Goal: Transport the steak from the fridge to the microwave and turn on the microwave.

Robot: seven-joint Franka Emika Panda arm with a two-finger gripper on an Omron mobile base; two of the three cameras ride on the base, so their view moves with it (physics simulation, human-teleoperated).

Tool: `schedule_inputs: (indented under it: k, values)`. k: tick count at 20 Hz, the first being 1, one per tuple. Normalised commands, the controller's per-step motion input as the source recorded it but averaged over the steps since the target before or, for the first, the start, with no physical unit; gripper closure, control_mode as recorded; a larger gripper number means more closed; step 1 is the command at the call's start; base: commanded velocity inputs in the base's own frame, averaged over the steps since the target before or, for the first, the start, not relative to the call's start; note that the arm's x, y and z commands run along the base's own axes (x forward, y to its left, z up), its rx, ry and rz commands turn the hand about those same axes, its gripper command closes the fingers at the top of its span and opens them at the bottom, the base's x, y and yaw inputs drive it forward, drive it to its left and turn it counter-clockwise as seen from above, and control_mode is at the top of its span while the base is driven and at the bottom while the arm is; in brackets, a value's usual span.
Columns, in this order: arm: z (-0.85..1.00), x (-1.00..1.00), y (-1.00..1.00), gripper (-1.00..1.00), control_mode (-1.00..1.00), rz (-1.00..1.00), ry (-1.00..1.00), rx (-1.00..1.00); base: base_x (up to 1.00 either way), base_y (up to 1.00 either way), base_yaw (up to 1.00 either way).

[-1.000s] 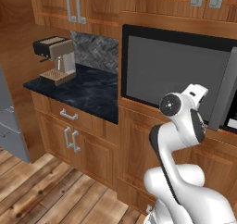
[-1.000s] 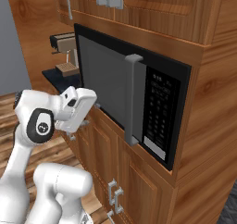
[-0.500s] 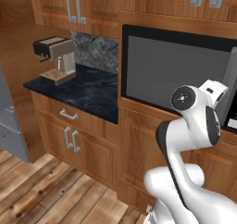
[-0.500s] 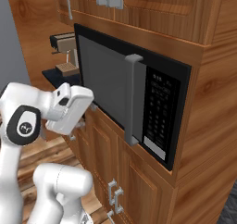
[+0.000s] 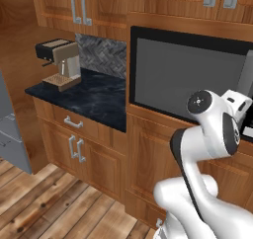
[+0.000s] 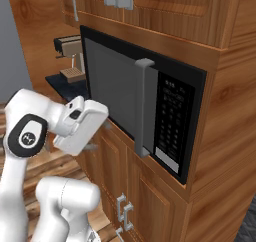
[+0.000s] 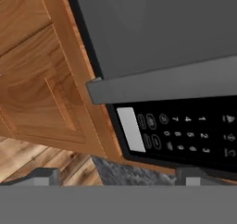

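The gripper (image 7: 118, 174) hangs released, its 2 fingertips (image 7: 44, 175) wide apart with nothing between them, just in front of the microwave (image 6: 125, 101). The microwave door is shut, its grey handle (image 6: 144, 108) beside the black keypad (image 7: 185, 133). Farther off, a coffee machine (image 5: 60, 62) stands on the dark counter (image 5: 89, 97).

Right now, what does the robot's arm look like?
The arm is glossy white and chunky, with rounded segments and dark bands at the joints. One joint cap is a black disc with a white logo. The hand is a white boxy block, and the gripper has small dark fingertips.
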Motion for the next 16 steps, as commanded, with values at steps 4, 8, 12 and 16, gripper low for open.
schedule_inputs:
  k: [4, 8, 12, 16]
  values:
    - [-0.71, -0.10, -0.71, -1.00, -1.00, 0.00, -0.11, -0.12, 0.00, 0.00, 0.00]
    - [-0.52, -0.16, -0.53, -1.00, -1.00, 0.00, -0.07, -0.09, 0.00, 0.00, 0.00]
    - [-0.51, -0.22, -0.54, -1.00, -1.00, 0.00, -0.06, -0.10, 0.00, 0.00, 0.00]
    - [-0.45, -0.38, -0.42, -1.00, -1.00, 0.00, -0.09, -0.13, 0.00, 0.00, 0.00]
